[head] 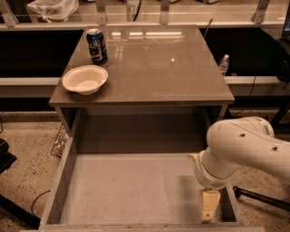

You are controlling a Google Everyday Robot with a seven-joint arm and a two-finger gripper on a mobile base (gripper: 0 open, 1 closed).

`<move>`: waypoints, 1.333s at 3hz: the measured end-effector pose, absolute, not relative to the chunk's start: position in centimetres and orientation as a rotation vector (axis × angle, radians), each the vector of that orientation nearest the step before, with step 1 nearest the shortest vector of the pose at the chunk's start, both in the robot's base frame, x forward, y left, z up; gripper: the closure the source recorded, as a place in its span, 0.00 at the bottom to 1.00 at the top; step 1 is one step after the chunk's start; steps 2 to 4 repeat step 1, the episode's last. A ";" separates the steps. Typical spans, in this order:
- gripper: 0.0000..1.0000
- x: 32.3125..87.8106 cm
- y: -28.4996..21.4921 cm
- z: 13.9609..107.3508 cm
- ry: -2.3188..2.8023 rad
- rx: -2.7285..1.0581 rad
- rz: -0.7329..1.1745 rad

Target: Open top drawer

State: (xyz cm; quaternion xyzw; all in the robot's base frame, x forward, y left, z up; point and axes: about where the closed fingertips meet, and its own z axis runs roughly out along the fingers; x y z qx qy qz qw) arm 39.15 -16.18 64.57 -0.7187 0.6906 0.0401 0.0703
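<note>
Speckled floor, dark shelving behind, and a grey cabinet (154, 63) sitting right in the middle. So, status on the drawer job: I'd call it basically done. The top drawer (122, 190) is pulled way out toward 6 o'clock, the plain grey tray inside is wide open to view and has nothing in it, and its front edge runs off the bottom of the shot, so the handle isn't visible. What's left, as far as I can judge, is just getting my arm out of there, maybe a last bit of pull if it isn't at its stop (can't see that).

Head count, left to right:
- one plastic bag (52, 7) up at 11 o'clock on the back ledge
- one white bowl (84, 79) at 10 o'clock on the cabinet top
- one blue soda can (97, 45) just behind the bowl, upright
- one open drawer, no other drawers in view
- one claw, mine: the gripper (210, 206) hangs at 5 o'clock, down inside the drawer's front right corner, near the right wall. Wide or narrow? Wide, all the way open.
- one water bottle (224, 65) at 2 o'clock, behind the cabinet's right edge
</note>
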 end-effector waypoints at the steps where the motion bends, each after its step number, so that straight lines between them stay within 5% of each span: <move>1: 0.00 39.1 -16.2 64.6 2.078 -2.162 0.121; 4: 0.00 39.1 -16.2 64.6 2.078 -2.162 0.121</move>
